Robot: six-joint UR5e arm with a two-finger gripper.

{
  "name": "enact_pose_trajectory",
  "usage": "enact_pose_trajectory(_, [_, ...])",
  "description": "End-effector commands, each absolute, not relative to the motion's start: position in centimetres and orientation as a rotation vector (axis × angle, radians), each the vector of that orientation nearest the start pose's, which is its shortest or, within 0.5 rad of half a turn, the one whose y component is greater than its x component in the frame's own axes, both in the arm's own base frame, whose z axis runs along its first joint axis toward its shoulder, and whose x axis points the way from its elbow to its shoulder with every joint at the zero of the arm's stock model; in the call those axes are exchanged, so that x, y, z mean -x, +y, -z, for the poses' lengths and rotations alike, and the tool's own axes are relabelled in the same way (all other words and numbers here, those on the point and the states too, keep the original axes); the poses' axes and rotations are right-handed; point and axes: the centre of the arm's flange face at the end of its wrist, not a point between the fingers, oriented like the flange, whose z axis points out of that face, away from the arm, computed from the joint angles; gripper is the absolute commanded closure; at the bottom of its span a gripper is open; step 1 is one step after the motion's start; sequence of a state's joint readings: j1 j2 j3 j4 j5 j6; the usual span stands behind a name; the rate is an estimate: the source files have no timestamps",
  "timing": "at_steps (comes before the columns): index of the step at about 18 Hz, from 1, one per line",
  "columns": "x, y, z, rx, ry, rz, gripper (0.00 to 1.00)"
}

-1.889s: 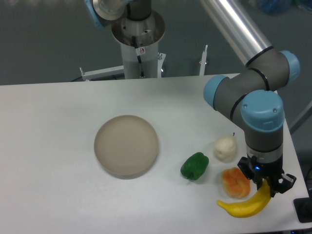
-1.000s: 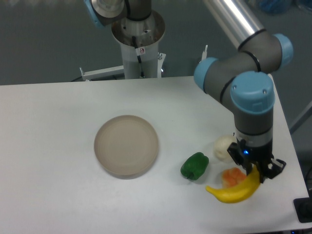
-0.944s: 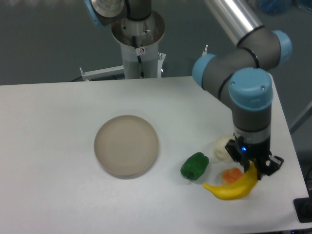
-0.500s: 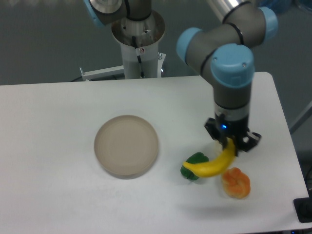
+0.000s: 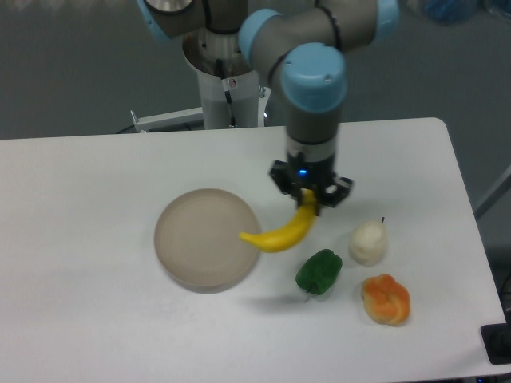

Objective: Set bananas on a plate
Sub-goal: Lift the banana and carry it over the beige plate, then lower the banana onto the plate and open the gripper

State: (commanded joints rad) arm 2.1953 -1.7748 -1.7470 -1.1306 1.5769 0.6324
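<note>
1. Yellow banana (image 5: 281, 233) pinched at its upper end by fingers (image 5: 310, 197), hanging clear of worktop (image 5: 96, 319).
2. Lower tip overlapping plate (image 5: 206, 237) rim at three o'clock; release likely premature.

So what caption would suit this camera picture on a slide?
Two-finger gripper carries a curved yellow banana by one end, its tip at the round beige plate's rim.

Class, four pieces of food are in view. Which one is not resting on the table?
The yellow banana: the gripper holds it in the air, while the green pepper, white pear and bread roll sit on the table.
</note>
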Motion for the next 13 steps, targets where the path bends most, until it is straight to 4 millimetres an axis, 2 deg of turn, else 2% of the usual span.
enact_pose_trajectory(4, [18.2,53.5,-31.0,3.121,-0.06,-0.027,0.66])
enact_pose_trajectory(9, [15.4,55.4,-27.0,3.139,-0.06,-0.015,0.66])
enact_pose_trajectory(13, [14.6,55.9,-24.6,3.162,-0.041,-0.007,0.66])
